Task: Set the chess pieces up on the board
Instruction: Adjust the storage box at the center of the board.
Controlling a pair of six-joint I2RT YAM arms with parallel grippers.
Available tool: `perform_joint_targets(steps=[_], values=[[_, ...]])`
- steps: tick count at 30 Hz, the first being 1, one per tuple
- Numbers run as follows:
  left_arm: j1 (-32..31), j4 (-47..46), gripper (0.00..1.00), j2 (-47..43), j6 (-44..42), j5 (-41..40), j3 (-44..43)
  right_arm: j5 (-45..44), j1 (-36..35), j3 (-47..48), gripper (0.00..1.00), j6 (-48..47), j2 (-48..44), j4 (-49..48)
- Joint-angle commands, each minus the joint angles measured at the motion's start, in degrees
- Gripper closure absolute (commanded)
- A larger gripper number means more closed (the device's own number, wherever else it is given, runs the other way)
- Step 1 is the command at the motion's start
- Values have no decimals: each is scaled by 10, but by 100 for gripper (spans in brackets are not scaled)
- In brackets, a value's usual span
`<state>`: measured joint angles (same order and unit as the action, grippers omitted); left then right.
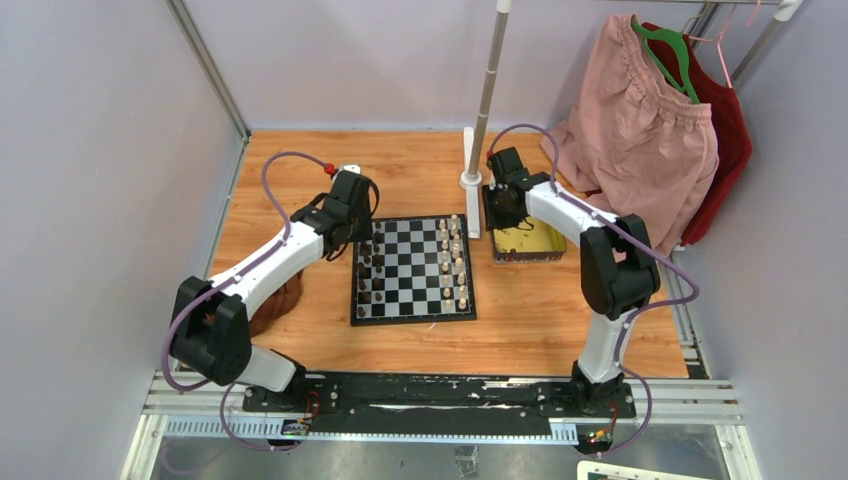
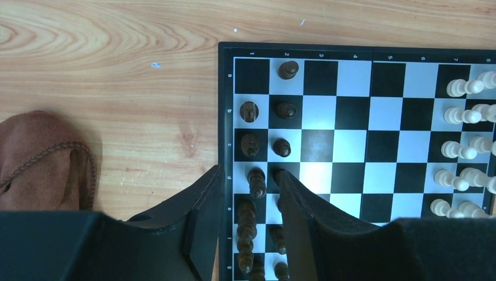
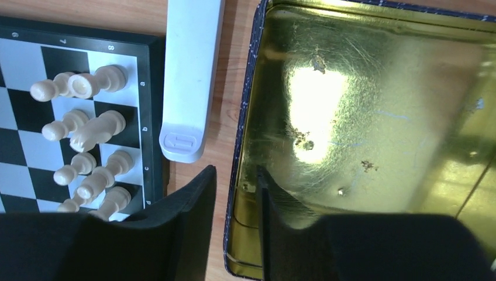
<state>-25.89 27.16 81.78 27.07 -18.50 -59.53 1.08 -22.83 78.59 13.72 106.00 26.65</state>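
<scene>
- Left gripper (image 2: pixel 248 175) hangs half-spread above the dark pieces (image 2: pixel 250 144) lining the board (image 2: pixel 351 140) edge, clamping none. Best to descend straight, so neighbours keep upright.
- Right gripper (image 3: pixel 235 172) — fingers apart, empty — straddles the gold tray (image 3: pixel 380 88) rim; cream pieces (image 3: pixel 88 129) stand on the board's near edge.
</scene>
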Motion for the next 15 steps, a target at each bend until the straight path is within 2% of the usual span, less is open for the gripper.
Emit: perform_joint_targets(steps=[1,6,15], values=[[6,6,55,-19,2,-2,-1,-1,-6,21,71,0,25,17],[6,19,55,-34,-6,-8,3,-10,-5,42,99,13,50,30],[6,44,55,-69,-24,-15,15,-94,-4,41,100,89,-1,23]])
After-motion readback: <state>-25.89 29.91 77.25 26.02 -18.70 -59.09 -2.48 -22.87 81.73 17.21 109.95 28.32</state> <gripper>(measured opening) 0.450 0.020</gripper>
